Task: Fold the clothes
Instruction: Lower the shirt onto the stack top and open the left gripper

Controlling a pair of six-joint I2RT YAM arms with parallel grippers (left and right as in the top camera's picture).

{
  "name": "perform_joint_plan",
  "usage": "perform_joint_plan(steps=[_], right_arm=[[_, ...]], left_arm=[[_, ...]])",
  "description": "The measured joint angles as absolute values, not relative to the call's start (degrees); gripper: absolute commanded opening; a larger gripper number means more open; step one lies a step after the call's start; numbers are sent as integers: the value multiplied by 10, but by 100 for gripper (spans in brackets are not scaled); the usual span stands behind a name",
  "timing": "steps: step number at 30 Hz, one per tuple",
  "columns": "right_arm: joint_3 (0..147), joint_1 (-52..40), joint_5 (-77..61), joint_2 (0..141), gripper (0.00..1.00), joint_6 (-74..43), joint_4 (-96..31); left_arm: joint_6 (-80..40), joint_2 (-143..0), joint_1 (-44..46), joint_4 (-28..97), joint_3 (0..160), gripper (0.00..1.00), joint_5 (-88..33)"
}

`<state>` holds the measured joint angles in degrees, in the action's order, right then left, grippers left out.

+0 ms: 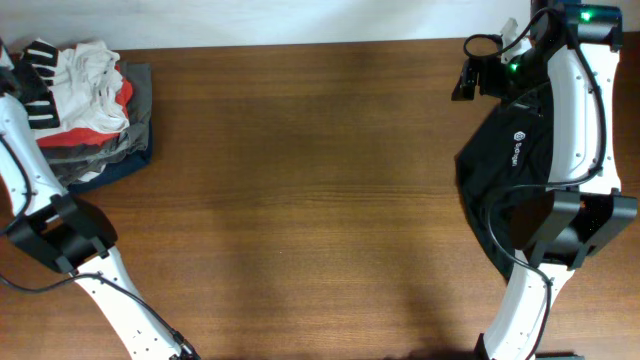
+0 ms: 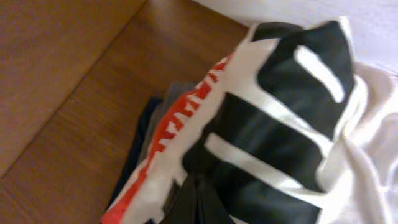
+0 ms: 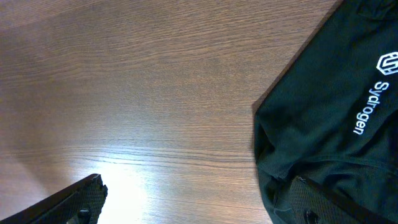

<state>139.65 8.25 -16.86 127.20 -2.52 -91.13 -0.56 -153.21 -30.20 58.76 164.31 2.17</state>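
Note:
The white T-shirt (image 1: 88, 80) with black block letters lies crumpled on top of a pile at the table's far left corner. It fills the left wrist view (image 2: 280, 124), where its cloth bunches to a pinch at the bottom centre. My left gripper (image 1: 30, 88) is at the pile's left side and looks shut on this cloth; its fingers show dark against it. The black garment (image 1: 515, 150) with a small white logo lies crumpled at the right edge, under my right arm. My right gripper (image 1: 468, 72) hangs open and empty over the garment's far left edge (image 3: 336, 93), its right finger above the cloth.
Under the T-shirt lie a red garment with white letters (image 1: 123, 95) (image 2: 180, 118), then grey (image 1: 142, 125) and navy (image 1: 122, 168) folded garments. The brown wooden table (image 1: 300, 180) stretches between the pile and the black garment. A white wall borders the far edge.

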Motion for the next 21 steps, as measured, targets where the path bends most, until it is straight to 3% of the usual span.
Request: perform_joint_plan(steps=[12,15,21], right_arm=[[1397,83,-169,1272,99,-25,-916],[1397,83,-169,1272,99,-25,-918],[1398,83,-169,1272,99,-14,-900]], left_arm=[[-10,-1531,-303,492,1507,3,59],[-12,-1531,-304,488,1502,8,67],[-14,-1528,-305,536,1535,30,73]])
